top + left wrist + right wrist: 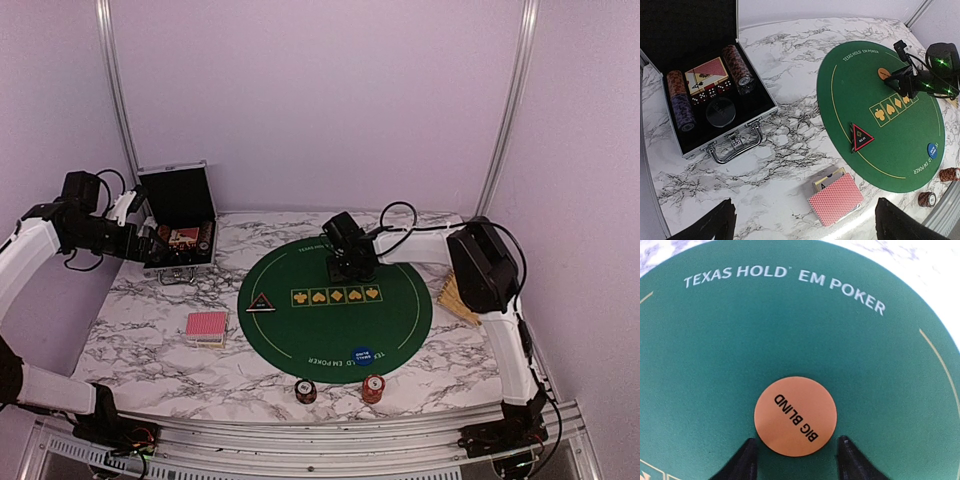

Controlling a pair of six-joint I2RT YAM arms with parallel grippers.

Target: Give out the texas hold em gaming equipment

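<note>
Nearest me, two short stacks of chips (306, 391) sit on the marble table (140, 340), just off the near edge of the round green mat (400, 310). The blue button (363, 353) lies flat just inside that edge. To the left, off the mat, a squared pile of cards (206, 326) lies red backs up. The black marker (261, 304) rests on the mat's left rim.

Farther on, my right gripper (796, 460) points down at the far part of the mat. The orange button (795, 416), printed BIG BLIND, lies flat on the felt between its fingertips and just ahead of them. The jaws stand apart, a little wider than the button, not pinching it.

At far left, my left gripper (802, 222) hangs with jaws spread wide, grasping nothing, near the open case (180, 215), which holds more chips and cards.
</note>
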